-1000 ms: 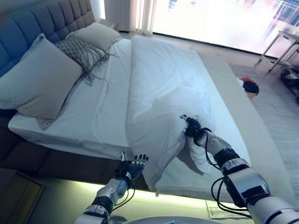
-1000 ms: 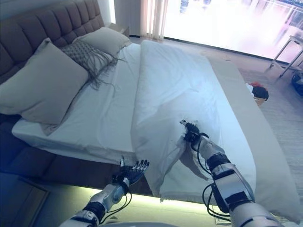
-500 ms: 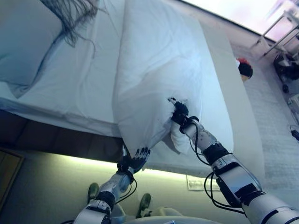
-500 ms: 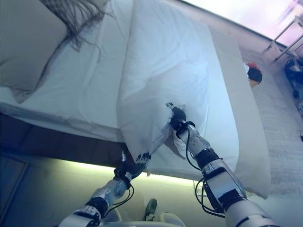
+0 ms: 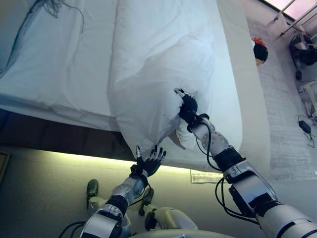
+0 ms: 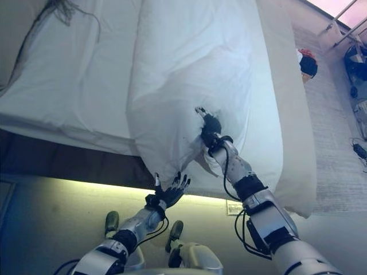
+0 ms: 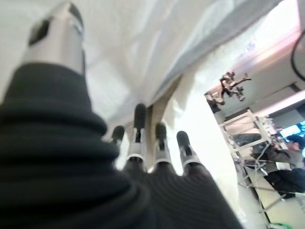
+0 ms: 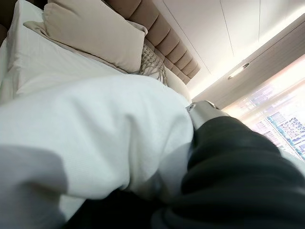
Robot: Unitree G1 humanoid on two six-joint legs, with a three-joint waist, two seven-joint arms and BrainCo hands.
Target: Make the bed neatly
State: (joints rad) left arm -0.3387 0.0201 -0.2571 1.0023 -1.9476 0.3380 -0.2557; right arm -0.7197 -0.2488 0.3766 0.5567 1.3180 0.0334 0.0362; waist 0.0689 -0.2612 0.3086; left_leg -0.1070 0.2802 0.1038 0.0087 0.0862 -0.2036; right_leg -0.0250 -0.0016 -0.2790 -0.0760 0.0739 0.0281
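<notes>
Right hand (image 5: 187, 108): dark ribbed cover pressed into the duvet near its near edge; cloth bunched and lifted around it, fingers closed on the folds, holding them; thumb tip showing above the fabric in the right wrist view.
Left hand (image 5: 149, 162): held below the bed's near side, fingers straight and spread, holding nothing; tips just beneath the hanging corner of the duvet, contact not determinable.
Thick white quilted duvet (image 5: 163, 59): folded back in a long band down the middle of the bed, lower corner drooping over the near side of the mattress, creased where the right hand meets it.
White fitted sheet (image 5: 59, 64): exposed to the left of the duvet, lightly wrinkled.
Beige bed cover strip (image 5: 237, 59): running along the right of the duvet, hanging over the mattress edge.
Large beige pillow (image 8: 90, 33): leaning against the headboard, seen in the right wrist view.
Padded brown channel-tufted headboard (image 8: 167, 43): behind the pillow.
Grey fringed cushion (image 8: 151, 67): beside the pillow, tassels trailing on the sheet.
Round dark object with red top (image 5: 259, 50): on the floor beyond the foot of the bed.
</notes>
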